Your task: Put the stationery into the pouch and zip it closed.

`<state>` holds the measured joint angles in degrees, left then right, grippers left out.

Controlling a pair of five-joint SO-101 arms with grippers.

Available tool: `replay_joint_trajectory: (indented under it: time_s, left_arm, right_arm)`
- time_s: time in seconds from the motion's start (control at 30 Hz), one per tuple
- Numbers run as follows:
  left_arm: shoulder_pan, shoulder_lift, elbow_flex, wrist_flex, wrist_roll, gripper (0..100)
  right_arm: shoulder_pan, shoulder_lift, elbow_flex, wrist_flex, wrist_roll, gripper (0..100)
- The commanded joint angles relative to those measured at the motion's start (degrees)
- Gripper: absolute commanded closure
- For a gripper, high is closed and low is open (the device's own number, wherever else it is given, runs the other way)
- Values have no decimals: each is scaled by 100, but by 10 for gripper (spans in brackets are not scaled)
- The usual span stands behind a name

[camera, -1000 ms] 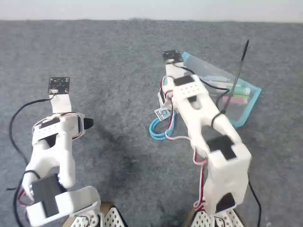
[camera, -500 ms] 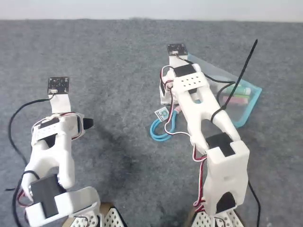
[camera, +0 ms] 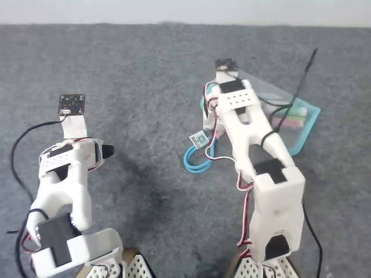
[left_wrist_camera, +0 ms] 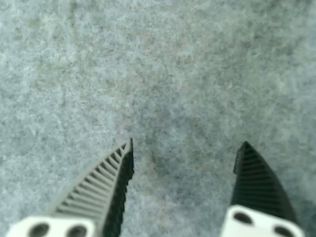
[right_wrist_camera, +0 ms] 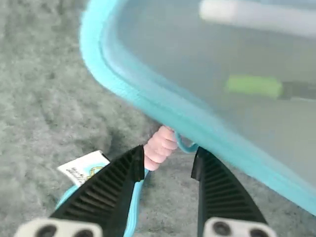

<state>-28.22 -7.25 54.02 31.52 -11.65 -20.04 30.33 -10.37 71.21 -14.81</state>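
Grey mat. Clear teal-edged pouch at 2 o'clock, green and pink pens inside; its 9 o'clock end hidden under right arm. Right gripper slightly spread around pink zipper pull. Left gripper spread over mat, 8 o'clock.

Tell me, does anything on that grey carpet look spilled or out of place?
Nothing is spilled. The pouch lies skewed, pens inside it, and its blue strap loop with a paper tag trails onto the carpet.

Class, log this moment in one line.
left gripper: jaws open | right gripper: jaws open around pink zip pull | pouch: stationery inside
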Motion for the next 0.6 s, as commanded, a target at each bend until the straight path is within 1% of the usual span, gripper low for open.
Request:
replay_joint_trajectory:
  time_s: [0.0, 0.23, 0.27, 0.33, 0.37, 0.4, 0.47, 0.57]
  left_arm:
    - [0, -18, -321, 79, -26, 687]
    - [-9, -18, -321, 79, -26, 687]
    - [-9, -18, -321, 79, -26, 687]
    - [-9, -18, -321, 79, -26, 687]
    - [-9, -18, -321, 79, -26, 687]
    - [-9, -18, -321, 79, -26, 687]
    - [-9, -18, -321, 79, -26, 687]
    - [-9, -18, -321, 79, -26, 687]
  right_arm:
    - [-40, 66, -229, -145, 79, 829]
    - [-251, 374, -202, -163, 79, 839]
    - [-251, 374, -220, -66, 79, 866]
    - [-224, 356, -246, 75, 79, 973]
    - [-215, 268, -255, 154, 88, 998]
    - [-215, 145, -264, 330, 88, 979]
    - [-215, -259, -325, 708, 141, 997]
    - [-268, -1138, -360, 1156, 651, 993]
